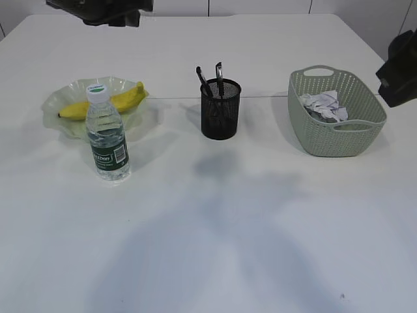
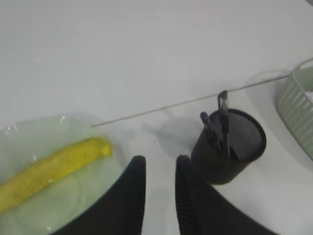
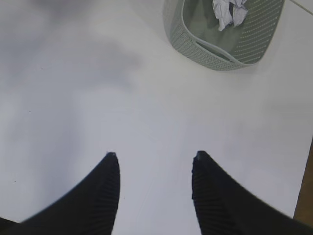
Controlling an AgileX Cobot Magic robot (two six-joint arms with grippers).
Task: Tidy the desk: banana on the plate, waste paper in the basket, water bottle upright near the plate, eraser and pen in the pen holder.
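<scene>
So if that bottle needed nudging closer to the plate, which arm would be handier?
Probably the left: its gripper hangs empty above the plate, near the water bottle. The right gripper hovers by the basket.

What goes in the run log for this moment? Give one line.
banana on plate | bottle upright | paper in basket | pens in holder | grippers open, empty

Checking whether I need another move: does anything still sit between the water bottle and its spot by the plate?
Nothing visible does. The water bottle already stands upright on the desk, directly in front of the plate, which holds the banana.
</scene>
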